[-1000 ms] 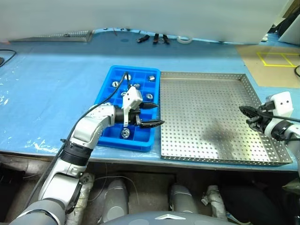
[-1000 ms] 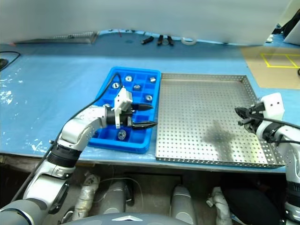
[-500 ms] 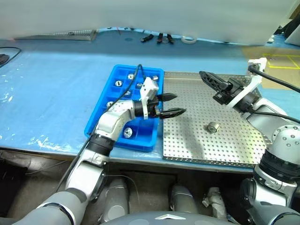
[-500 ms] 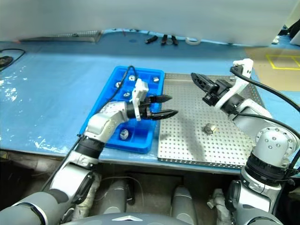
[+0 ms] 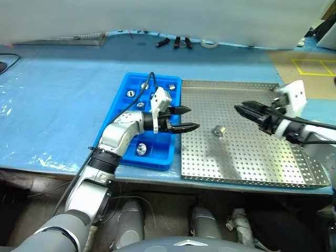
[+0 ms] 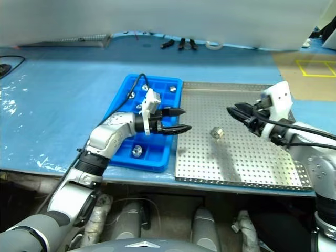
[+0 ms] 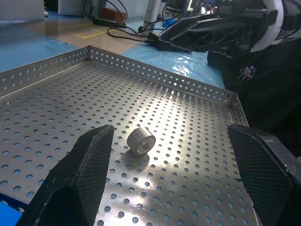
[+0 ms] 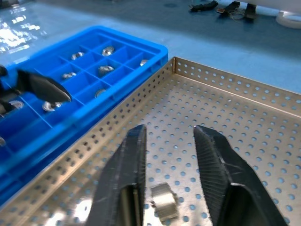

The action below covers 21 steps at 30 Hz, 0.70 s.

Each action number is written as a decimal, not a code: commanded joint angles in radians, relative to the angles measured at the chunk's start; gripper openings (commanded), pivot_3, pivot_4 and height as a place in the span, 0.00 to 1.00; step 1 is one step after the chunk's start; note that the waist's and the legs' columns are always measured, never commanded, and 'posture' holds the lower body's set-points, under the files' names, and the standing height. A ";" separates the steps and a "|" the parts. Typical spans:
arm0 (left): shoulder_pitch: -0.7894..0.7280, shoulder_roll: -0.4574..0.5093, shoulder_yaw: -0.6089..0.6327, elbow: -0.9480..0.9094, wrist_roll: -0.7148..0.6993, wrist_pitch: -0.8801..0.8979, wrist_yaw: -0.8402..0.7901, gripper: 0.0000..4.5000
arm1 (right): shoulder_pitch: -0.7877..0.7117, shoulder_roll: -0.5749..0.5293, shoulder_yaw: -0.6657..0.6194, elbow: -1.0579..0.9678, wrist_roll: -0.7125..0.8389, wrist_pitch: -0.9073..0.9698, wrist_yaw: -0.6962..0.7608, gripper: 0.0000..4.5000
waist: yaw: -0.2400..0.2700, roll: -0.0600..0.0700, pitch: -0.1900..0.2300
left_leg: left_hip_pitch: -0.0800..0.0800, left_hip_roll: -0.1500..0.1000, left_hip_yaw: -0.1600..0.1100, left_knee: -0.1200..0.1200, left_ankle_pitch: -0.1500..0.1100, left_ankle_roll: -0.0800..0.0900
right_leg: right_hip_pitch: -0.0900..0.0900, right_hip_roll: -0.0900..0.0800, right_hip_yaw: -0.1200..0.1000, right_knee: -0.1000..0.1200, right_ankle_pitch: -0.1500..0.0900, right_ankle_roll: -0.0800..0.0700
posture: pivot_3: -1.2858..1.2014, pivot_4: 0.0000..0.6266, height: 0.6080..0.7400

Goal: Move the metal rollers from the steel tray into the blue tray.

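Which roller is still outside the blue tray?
The lone metal roller lying on the steel tray, between the left gripper and right gripper. All the others sit in compartments of the blue tray.

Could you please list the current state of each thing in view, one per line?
Small silver metal roller: lying loose on the steel tray.
Square perforated steel tray: holds one roller.
Blue compartmented plastic tray: several compartments filled.
Left gripper: open, empty.
Right gripper: open, empty.

Silver-grey arms, white wrist housings, black cables, black-fingered left hand (image 5: 185,118)
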 commanded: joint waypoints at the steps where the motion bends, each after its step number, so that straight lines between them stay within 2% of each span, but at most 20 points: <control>1: -0.027 0.006 0.042 -0.032 -0.017 0.006 0.024 0.90 | -0.043 0.065 0.133 0.068 -0.119 -0.085 0.011 0.57 | -0.005 0.000 0.000 | 0.000 0.000 0.000 0.001 0.000 0.000 | 0.000 0.000 0.000 0.000 0.000 0.000 | 0.42 0.24 1.00; 3: -0.020 0.007 0.043 -0.047 -0.016 0.014 0.031 0.90 | -0.076 0.107 0.204 0.145 -0.215 -0.141 -0.004 0.57 | -0.005 0.000 0.000 | -0.001 -0.001 0.000 0.001 0.000 0.000 | -0.001 0.000 0.000 0.000 0.000 0.000 | 0.42 0.24 1.00; 11: 0.034 0.030 0.051 -0.136 -0.030 0.080 0.066 0.90 | -0.195 0.291 0.265 0.384 -0.325 -0.251 0.005 0.57 | -0.001 0.000 0.000 | -0.012 0.000 0.000 0.004 -0.001 0.002 | -0.010 0.000 -0.001 0.002 0.001 -0.002 | 0.44 0.24 1.00; 21: 0.043 0.031 0.036 -0.152 -0.014 0.104 0.092 0.90 | -0.203 0.454 0.320 0.568 -0.464 -0.363 -0.031 0.57 | -0.004 0.000 0.000 | -0.010 0.001 0.000 0.007 -0.001 0.002 | -0.008 0.000 -0.001 0.004 0.002 -0.004 | 0.44 0.24 1.00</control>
